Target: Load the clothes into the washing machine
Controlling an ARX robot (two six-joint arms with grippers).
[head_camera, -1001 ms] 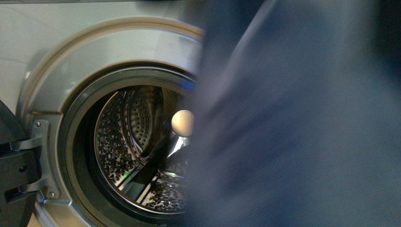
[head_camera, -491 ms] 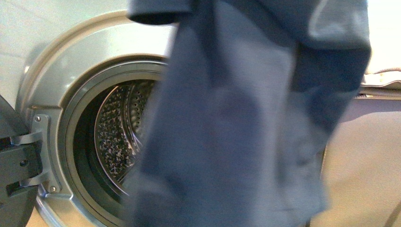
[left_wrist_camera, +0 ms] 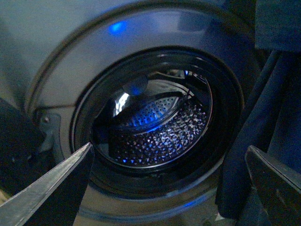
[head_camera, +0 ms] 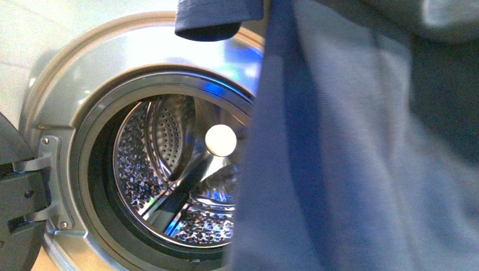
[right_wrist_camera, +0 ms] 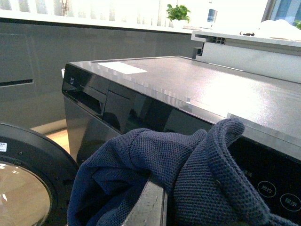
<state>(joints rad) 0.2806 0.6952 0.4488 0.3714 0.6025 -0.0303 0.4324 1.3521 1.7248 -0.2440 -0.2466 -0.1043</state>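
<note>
The washing machine (head_camera: 113,56) stands with its porthole wide open, the perforated steel drum (head_camera: 164,169) gleaming inside the dark rubber gasket (head_camera: 97,186) and the door (head_camera: 14,226) swung out on its hinge (head_camera: 48,180) at the left edge of the front view. The clothes (head_camera: 350,169), a slate-blue garment, hang in long folds in the air just in front of the opening. They cover its right side and fill the right half of the front view, and one folded edge droops over the top of the door ring. None of the fabric is seen inside the drum. The left gripper (left_wrist_camera: 169,147) faces the porthole with its two dark fingers (left_wrist_camera: 56,193) spread far apart and nothing between them, the garment hanging off to one side. At the right gripper (right_wrist_camera: 151,207) the knitted cloth is bunched thickly over a silver finger and hides the jaws, so it cannot be told whether they are clamped. Beyond that bundle lie the machine's flat top, its dark control panel (right_wrist_camera: 273,188) and a potted plant (right_wrist_camera: 178,12) on a bright ledge.
</note>
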